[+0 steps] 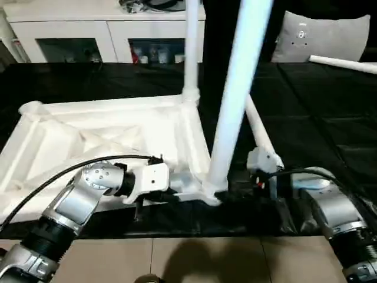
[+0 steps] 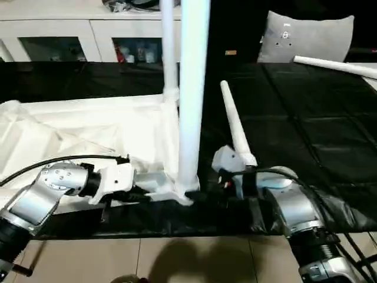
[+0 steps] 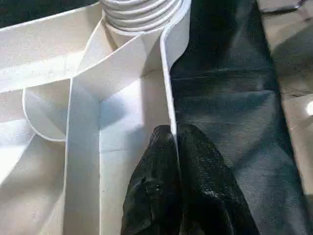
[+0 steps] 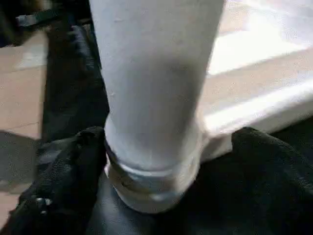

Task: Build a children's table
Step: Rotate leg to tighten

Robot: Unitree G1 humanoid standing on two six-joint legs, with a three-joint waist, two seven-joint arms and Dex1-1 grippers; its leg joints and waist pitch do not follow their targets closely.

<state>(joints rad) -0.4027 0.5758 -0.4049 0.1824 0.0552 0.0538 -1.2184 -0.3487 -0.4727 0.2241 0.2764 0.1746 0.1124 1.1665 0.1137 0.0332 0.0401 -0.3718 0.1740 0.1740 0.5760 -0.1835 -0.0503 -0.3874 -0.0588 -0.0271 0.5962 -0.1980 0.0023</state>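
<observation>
The white tabletop [image 1: 88,135] lies upside down on the black cover, ribs facing up. One white leg [image 1: 191,53] stands in its far right corner socket. A second leg [image 1: 235,100] stands in the near right corner socket, leaning slightly. My left gripper [image 3: 175,129] is shut on the tabletop's thin rim wall close to that corner. My right gripper [image 4: 166,137] is open, one black finger [image 4: 73,161] on each side of the near leg's base, and the far finger stands clear of it. A third leg [image 1: 259,130] lies on the cover beside the tabletop.
Another white leg [image 1: 341,63] lies at the far right of the black cover. A grey cushion [image 1: 327,38] and a white cabinet [image 1: 88,29] stand behind. Tiled floor [image 1: 194,259] shows below the cover's near edge.
</observation>
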